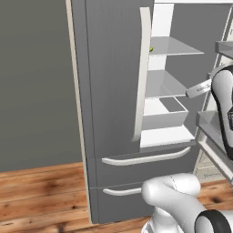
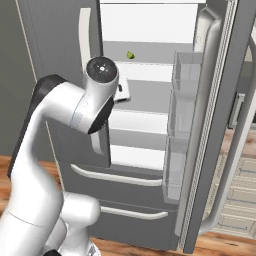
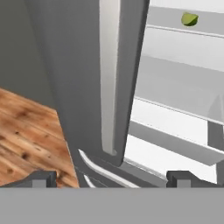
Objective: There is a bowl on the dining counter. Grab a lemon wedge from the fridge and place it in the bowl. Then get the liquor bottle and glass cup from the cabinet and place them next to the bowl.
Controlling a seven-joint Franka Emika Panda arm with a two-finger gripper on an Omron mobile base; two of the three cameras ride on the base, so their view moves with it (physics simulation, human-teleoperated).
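While the lemon wedge (image 3: pixel 189 19) sits small and yellow-green on an upper shelf (image 2: pixel 150 59) of the fridge (image 1: pixel 113 91), we see it toward the left of that shelf in the right base view. Below it lie more white shelves and a clear bin (image 1: pixel 166 113). Our gripper (image 3: pixel 111 178) hangs with its fingertips (image 3: pixel 43 178) spread wide apart and nothing between them, facing the edge of the left door (image 3: pixel 87 65) and its long pale handle (image 3: pixel 109 78), well short of the wedge. Beside us, the right door (image 2: pixel 215 125) stands swung open.

Even flat light, soft rendering, perhaps faint shadows.
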